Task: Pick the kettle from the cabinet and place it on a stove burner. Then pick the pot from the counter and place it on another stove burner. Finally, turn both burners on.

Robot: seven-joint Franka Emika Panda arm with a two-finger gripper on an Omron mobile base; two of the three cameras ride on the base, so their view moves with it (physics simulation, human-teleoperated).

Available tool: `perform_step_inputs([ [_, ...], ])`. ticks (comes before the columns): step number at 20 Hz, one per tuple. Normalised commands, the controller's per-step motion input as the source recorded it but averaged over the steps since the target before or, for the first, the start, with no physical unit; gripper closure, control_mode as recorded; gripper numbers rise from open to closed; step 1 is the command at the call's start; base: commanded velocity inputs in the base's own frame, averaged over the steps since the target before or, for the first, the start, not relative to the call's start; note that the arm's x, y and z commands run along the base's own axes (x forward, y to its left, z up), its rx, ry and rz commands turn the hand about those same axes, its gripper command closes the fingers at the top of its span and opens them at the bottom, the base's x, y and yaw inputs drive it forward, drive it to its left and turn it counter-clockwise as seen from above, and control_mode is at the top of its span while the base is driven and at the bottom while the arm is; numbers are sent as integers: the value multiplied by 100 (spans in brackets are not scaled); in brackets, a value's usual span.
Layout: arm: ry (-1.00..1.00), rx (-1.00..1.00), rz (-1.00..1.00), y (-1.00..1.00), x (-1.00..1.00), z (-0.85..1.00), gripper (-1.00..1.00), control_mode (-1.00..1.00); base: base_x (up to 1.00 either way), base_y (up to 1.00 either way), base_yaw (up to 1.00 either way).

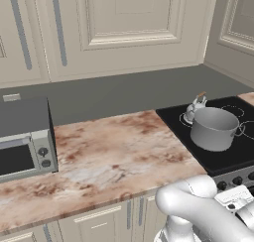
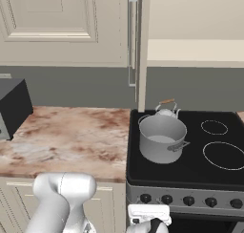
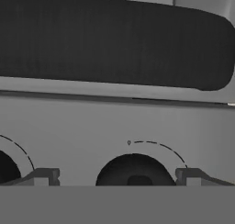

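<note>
The kettle (image 2: 167,110) stands on a rear burner of the black stove top (image 2: 224,174), above and beyond the end effector (image 3: 117,175). The pot (image 2: 162,137) sits on the burner just in front of the kettle, its wall overlapping the kettle's lower body in the right base view; whether the two touch cannot be told. Two further burner rings (image 2: 214,127) lie bare to the far side of the pot. The end effector is low at the stove's front panel, its two finger tips (image 3: 46,176) spread apart with nothing clasped, straddling a dark round knob (image 3: 134,171) directly ahead. A second knob (image 3: 7,169) shows to one side of it, and a long dark bar (image 3: 114,44) runs across above both. In the right base view a row of knobs (image 2: 166,198) lines the panel. The bench (image 1: 114,151) stretches away to the left of the end effector and carries a grey toaster oven (image 1: 25,137) at its far end. The cabinet (image 2: 195,50) with its beige shelf hangs above the stove.
</note>
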Motion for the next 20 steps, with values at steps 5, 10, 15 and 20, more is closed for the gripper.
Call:
perform_step_inputs([
  [5,-2,0,0,1,2,0,-100,-100,0,0,0],
  [10,-3,0,0,5,7,0,100,-100,0,0,0],
  [15,-2,0,0,12,13,0,100,-100,0,0,0],
  [20,-1,0,0,10,5,0,100,-100,0,0,0],
])
